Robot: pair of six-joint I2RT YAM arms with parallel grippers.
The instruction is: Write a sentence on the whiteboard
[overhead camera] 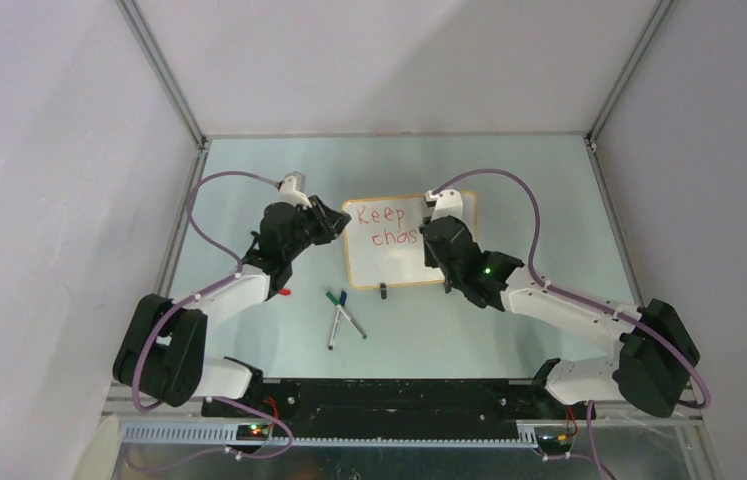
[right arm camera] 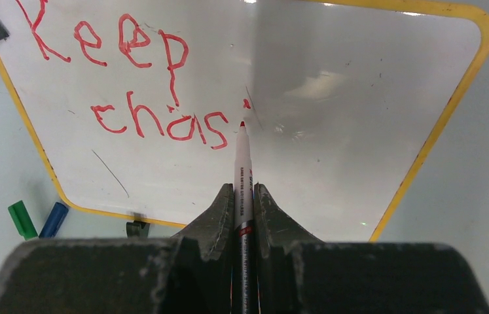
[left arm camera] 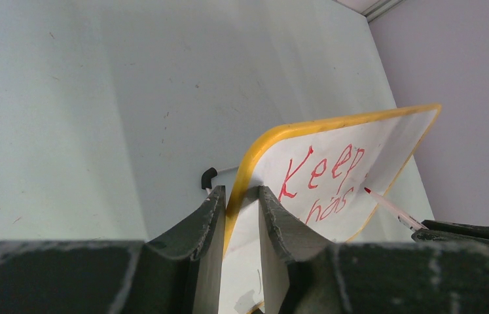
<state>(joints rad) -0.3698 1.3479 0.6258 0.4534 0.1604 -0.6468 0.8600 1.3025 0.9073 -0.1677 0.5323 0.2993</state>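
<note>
The whiteboard [overhead camera: 399,268] with its tan-orange frame stands tilted up mid-table. My left gripper [overhead camera: 335,222] is shut on its left edge; in the left wrist view the fingers [left arm camera: 212,203] pinch the frame of the whiteboard [left arm camera: 385,140]. The sentence [right arm camera: 130,85] reads "Keep" over "chas" in red, followed by a small red dot. My right gripper [right arm camera: 244,188] is shut on a red marker [right arm camera: 243,163], whose tip sits just right of the "s", below the dot. From above, the right gripper [overhead camera: 430,240] covers the board's right half.
Two markers [overhead camera: 341,315] with green and blue caps lie crossed on the table in front of the board. A small red cap [overhead camera: 284,292] rests by the left arm. A black clip foot [overhead camera: 384,291] sticks out at the board's near edge. Enclosure walls surround the table.
</note>
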